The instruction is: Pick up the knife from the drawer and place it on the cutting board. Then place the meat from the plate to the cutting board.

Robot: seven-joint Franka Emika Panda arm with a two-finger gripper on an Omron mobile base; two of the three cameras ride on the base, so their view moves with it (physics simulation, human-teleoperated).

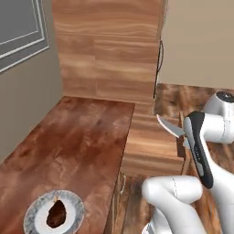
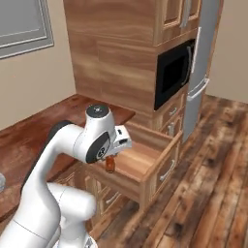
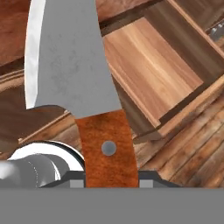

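The gripper (image 3: pixel 108 181) pinches the knife (image 3: pixel 74 74) by its wooden handle above the pulled-out drawer (image 2: pixel 145 162), whose bare bottom shows from the hand, while the left base view alone shows the meat (image 1: pixel 56 214) on the plate (image 1: pixel 73 201) at the counter's (image 1: pixel 68 146) near edge.

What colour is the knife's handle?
Brown-orange wood with one grey rivet; the knife shows best in the hand view.
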